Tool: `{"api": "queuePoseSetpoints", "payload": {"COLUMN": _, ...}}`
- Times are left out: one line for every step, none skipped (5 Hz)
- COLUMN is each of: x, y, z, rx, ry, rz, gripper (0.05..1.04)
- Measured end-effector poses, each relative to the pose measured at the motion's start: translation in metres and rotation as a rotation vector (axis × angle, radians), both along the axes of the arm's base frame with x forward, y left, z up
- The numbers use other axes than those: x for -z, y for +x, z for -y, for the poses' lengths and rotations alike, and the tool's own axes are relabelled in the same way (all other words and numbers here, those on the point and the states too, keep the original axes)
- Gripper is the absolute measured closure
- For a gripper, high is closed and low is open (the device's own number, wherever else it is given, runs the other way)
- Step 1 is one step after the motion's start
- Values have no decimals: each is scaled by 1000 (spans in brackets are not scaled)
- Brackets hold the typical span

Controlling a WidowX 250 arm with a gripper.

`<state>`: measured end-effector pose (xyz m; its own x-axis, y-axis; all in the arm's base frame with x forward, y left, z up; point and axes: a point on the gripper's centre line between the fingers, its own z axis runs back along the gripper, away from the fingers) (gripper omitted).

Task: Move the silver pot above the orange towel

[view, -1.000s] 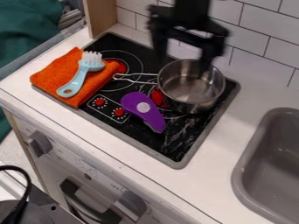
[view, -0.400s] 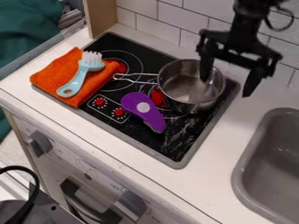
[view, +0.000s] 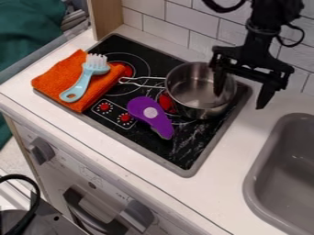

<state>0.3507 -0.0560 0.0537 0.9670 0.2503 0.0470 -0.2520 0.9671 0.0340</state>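
From where I'm standing this is a kitchen corner, a play one by the look of it. White tiles (view: 190,17) run up the wall behind a pale counter (view: 236,151), with a black cooktop (view: 190,153) set in it and a grey sink (view: 255,170) over to one side. There's a metal pot (view: 199,92) on the cooktop, a dish brush (view: 93,69) lying on an orange towel (view: 52,81), and below, an appliance front with chunky knobs (view: 42,150) and a dark handle (view: 73,201).
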Motion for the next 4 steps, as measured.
{"api": "queuePoseSetpoints", "payload": {"x": 2, "y": 8, "z": -8, "rx": -47, "ry": -7, "rz": 41, "gripper": 219}}
{"api": "queuePoseSetpoints", "payload": {"x": 4, "y": 11, "z": -9, "rx": -43, "ry": 1, "rz": 66, "gripper": 536}}
{"api": "queuePoseSetpoints", "payload": {"x": 8, "y": 6, "z": -13, "rx": -39, "ry": 21, "rz": 53, "gripper": 816}}
{"api": "queuePoseSetpoints", "payload": {"x": 10, "y": 2, "z": -15, "rx": -24, "ry": 34, "rz": 52, "gripper": 983}}
